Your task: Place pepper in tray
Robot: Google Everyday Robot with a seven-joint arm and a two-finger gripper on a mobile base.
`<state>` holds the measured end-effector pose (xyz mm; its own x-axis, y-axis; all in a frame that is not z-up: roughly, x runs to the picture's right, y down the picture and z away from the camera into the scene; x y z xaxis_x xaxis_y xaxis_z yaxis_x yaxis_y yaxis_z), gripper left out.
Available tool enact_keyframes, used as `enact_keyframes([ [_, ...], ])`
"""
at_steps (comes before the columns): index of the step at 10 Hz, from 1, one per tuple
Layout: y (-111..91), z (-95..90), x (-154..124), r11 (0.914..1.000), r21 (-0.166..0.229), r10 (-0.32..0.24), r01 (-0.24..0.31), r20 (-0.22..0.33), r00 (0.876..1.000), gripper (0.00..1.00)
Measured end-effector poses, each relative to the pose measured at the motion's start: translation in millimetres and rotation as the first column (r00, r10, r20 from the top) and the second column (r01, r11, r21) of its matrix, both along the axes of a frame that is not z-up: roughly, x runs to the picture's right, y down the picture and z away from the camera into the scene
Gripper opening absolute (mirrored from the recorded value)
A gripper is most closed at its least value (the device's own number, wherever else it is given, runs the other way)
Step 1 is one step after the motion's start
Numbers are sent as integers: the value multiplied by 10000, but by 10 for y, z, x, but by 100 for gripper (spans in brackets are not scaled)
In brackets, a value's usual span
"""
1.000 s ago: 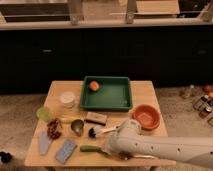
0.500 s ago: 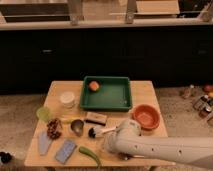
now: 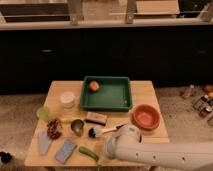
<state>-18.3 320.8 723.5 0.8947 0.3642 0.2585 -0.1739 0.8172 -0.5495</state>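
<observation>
The gripper [image 3: 104, 150] hovers just beside the pepper [image 3: 88, 152] on the table [image 3: 146, 93] (its grip cannot be made out), well apart from the tray [image 3: 106, 107].

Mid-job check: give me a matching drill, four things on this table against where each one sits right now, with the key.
Things
1. pepper
2. orange ball
3. bowl
4. green cup

Places
A. inside the tray, back left corner
B. near the front edge of the table, beside the gripper
C. at the table's edge, far left in view
D. on the table, front right of the tray

Pairs: 1-B, 2-A, 3-D, 4-C
</observation>
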Motion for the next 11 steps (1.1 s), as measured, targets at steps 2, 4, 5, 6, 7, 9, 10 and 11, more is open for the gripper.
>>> enact_keyframes([
  [2,57,-47,-60,9992,58,389,-388,-236,9990,80],
  [4,106,-20,-111,9970,64,771,-769,-517,9957,80],
  [5,129,7,-139,9953,67,972,-970,-683,9929,80],
  [6,143,46,-164,9924,71,1228,-1227,-875,9886,80],
  [7,150,79,-184,9895,62,1441,-1443,-1026,9842,80],
  [9,144,139,-239,9848,29,1727,-1736,-1211,9775,79],
  [10,143,166,-263,9836,18,1793,-1805,-1273,9755,73],
  [11,141,191,-271,9827,35,1839,-1851,-1340,9738,63],
])
